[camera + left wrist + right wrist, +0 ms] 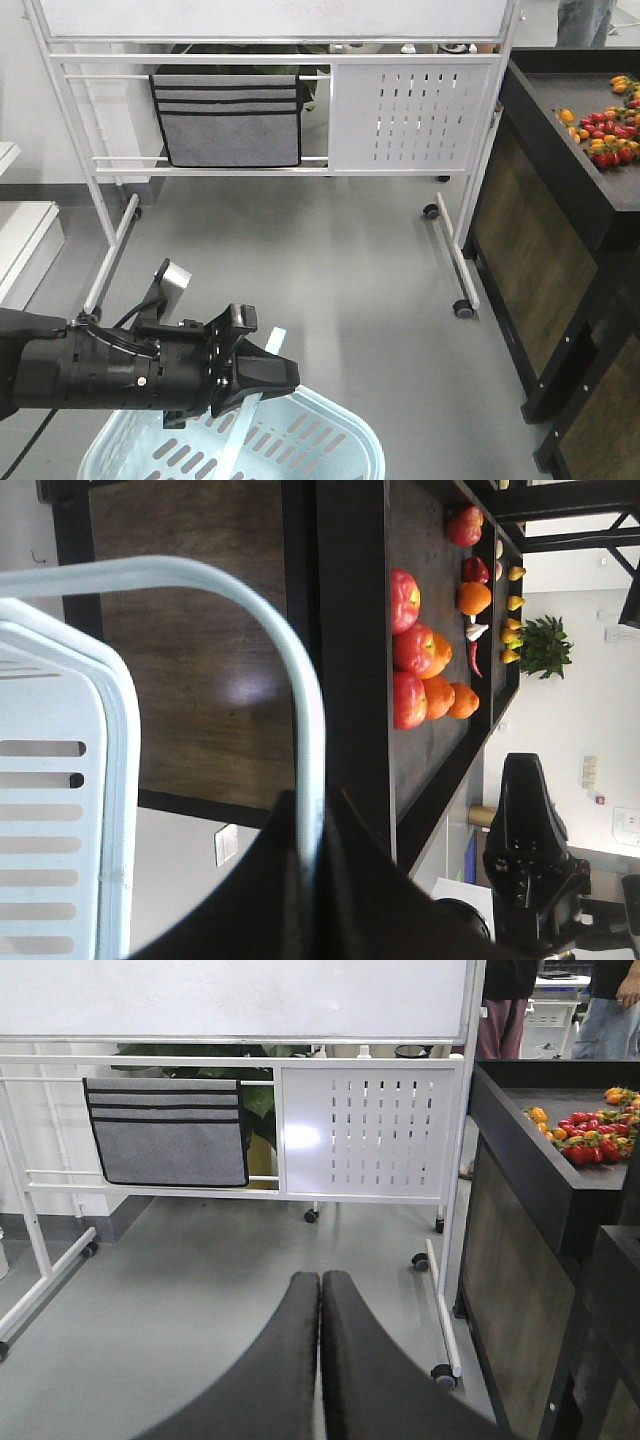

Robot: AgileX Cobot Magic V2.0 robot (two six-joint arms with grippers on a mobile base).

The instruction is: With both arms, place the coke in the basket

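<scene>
The light blue basket [300,440] hangs at the bottom of the front view, well above the grey floor. My left gripper [262,380] is shut on its pale handle [245,410]. In the left wrist view the handle [290,670] arcs from the basket's slotted side [60,810] down into my left gripper [310,815], pinched between the two black fingers. My right gripper [320,1285] is shut with nothing between its fingers, pointing forward at a white rack. The coke is out of view.
A white wheeled rack [300,110] with a grey fabric pocket [232,122] stands ahead. A black produce stand [560,200] with small red and orange fruit [605,125] lies to the right. Apples and oranges [425,660] sit on the stand's shelf.
</scene>
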